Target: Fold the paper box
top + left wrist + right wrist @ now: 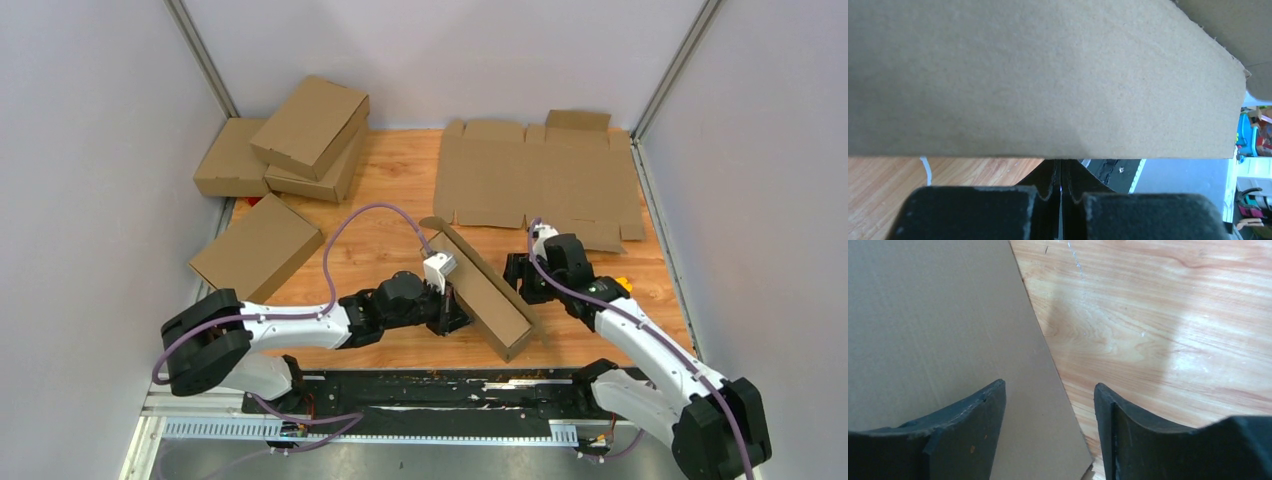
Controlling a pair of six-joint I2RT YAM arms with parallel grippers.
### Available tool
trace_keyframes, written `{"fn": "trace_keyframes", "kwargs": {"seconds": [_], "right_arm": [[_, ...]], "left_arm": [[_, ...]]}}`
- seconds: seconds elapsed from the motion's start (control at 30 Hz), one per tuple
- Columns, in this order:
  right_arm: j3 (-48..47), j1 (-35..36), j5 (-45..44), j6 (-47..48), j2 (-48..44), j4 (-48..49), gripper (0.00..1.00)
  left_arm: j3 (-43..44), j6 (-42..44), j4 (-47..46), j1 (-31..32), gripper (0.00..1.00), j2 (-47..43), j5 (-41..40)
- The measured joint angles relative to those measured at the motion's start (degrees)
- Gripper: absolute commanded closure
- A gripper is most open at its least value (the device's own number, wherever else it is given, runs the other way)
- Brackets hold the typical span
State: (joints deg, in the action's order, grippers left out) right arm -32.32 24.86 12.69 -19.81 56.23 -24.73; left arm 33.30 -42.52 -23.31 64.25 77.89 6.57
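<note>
The paper box (482, 288) is a shallow brown cardboard box standing on its long edge, running diagonally across the wooden table (380, 250) between my two arms. My left gripper (452, 302) is shut, its tips against the box's left face. That face (1038, 75) fills the left wrist view above the closed fingertips (1061, 162), and nothing shows between them. My right gripper (522, 276) is open just right of the box. In the right wrist view its jaws (1048, 390) straddle the edge of a cardboard panel (933, 325) without clamping it.
A flat die-cut cardboard sheet (535, 185) lies at the back right. Three folded boxes are piled at the back left (300, 140), and another (257, 247) lies at the left. A small yellow object (622, 283) sits by the right arm. Grey walls close in both sides.
</note>
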Motion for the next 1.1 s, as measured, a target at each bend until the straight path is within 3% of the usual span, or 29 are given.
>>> {"fn": "trace_keyframes", "kwargs": {"seconds": [0.4, 0.63, 0.9, 1.1], "right_arm": [[-0.2, -0.7, -2.8, -2.7, -12.0, -3.0, 0.14], [-8.7, -0.7, -3.3, -3.0, -19.1, -5.9, 0.04], [-18.7, 0.9, 8.6, -1.9, -16.2, -9.7, 0.00], [-24.2, 12.5, 4.3, 0.2, -10.1, -18.6, 0.00]], "left_arm": [[0.0, 0.7, 2.6, 0.0, 1.00, -4.2, -2.5], [0.0, 0.9, 3.1, 0.0, 1.00, -4.3, -2.6], [0.0, 0.9, 2.0, 0.0, 1.00, -3.0, -2.7], [0.0, 0.9, 1.1, 0.0, 1.00, -2.0, -3.0]]}}
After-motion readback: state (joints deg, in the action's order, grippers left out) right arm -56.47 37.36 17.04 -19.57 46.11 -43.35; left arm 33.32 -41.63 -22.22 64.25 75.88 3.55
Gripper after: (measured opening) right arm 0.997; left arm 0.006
